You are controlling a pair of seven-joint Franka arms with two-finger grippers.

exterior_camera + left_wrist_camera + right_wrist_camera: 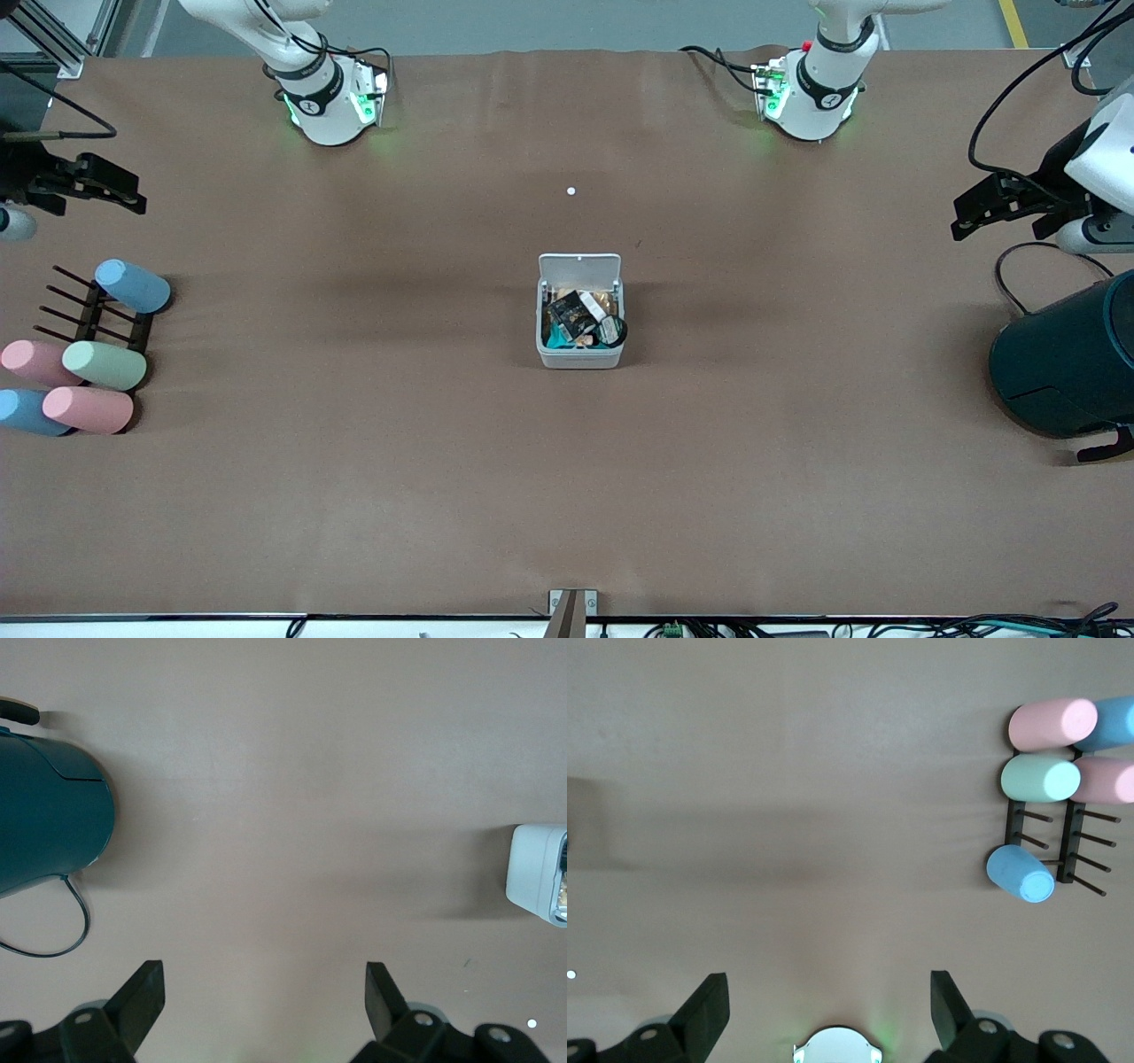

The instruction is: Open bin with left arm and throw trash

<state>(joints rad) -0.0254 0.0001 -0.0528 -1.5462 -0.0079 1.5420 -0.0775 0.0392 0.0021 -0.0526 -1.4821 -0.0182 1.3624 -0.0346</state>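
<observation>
My small white square box [580, 352] sits mid-desk, black glossy trash [582, 319] inside. My left gripper [973, 215] and right gripper [124, 193] wait over the desk's ends, jaws spread, empty.

Two glossy white robot arms with rounded bases [332, 106], each ringed by a black band and lit by green lights, with black cables trailing from their sides. The left arm's base [811, 97] has a small red button at its 11 o'clock. Each matte black two-finger gripper [988, 208] has angular wedge-shaped fingers [142, 997] with round screw holes in the black mounts.
</observation>
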